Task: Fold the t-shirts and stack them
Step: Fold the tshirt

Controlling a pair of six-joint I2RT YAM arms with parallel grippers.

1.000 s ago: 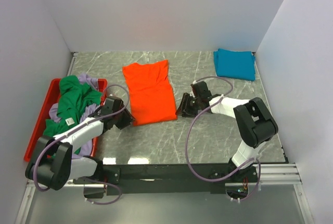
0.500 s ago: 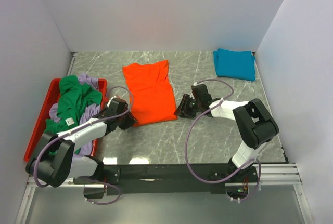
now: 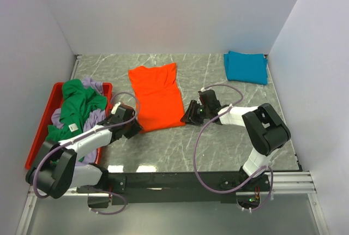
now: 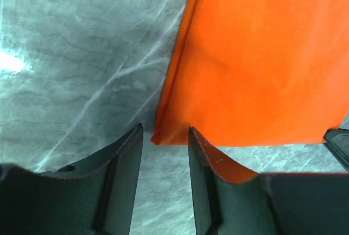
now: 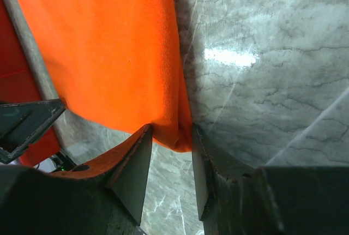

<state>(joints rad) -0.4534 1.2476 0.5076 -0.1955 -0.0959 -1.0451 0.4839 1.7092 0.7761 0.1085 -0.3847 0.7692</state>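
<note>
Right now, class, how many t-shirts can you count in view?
4. The orange t-shirt lies mid-table; the teal t-shirt is folded in the far right corner; the green t-shirt and lavender t-shirt are heaped in the red tray, where more may be hidden.

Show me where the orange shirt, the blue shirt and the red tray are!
orange t-shirt [image 3: 157, 96]: top view, middle of the flat cloth.
teal-blue t-shirt [image 3: 246, 67]: top view, middle of the folded cloth.
red tray [image 3: 39, 134]: top view, its bare left rim.
</note>
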